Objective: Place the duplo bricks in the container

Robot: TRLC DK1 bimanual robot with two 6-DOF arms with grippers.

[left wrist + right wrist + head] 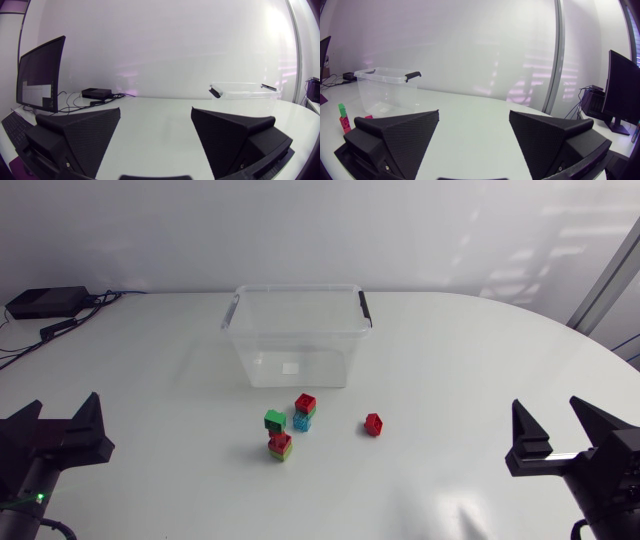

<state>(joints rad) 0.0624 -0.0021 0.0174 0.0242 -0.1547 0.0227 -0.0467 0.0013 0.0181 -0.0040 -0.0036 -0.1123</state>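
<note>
Left gripper [63,402] and right gripper [548,404] gape open, empty, well short of the container [296,330]. I see all duplo bricks [305,412] on the bench [450,360] just before it; none inside, everything's left.

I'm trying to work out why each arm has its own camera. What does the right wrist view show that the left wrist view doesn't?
Only the right wrist view: the duplo bricks near the clear container, and the right gripper, open and empty. Only the left wrist view: the left gripper, open and empty; no bricks appear. Both: the container on the white table.
</note>
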